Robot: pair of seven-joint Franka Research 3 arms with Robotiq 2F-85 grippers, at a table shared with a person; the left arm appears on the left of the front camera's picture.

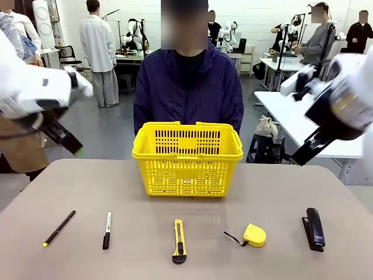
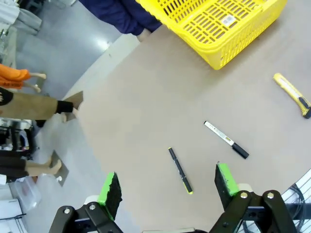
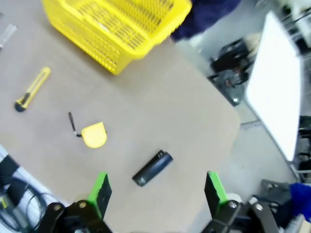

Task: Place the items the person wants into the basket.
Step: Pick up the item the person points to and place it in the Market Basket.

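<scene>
The yellow basket (image 1: 186,157) stands at the table's far middle, in front of the person (image 1: 187,87) in a dark jacket. Along the near edge lie a black pen with a yellow tip (image 1: 59,228), a yellow-and-black utility knife (image 1: 179,240) and a yellow tape measure (image 1: 254,235). My left gripper (image 1: 76,150) hangs open, high over the table's left edge; in its wrist view (image 2: 167,187) the pen (image 2: 180,170) lies far below between the green pads. My right gripper (image 1: 295,158) is open above the right edge; its wrist view (image 3: 156,190) looks down on the tape measure (image 3: 94,135) and knife (image 3: 32,89).
A black marker with a white band (image 1: 106,230) lies between pen and knife, and a black stapler (image 1: 314,228) sits at the near right. The stapler (image 3: 153,168) lies below my right gripper. A white table (image 1: 303,125) stands to the right. People and other tables fill the room behind.
</scene>
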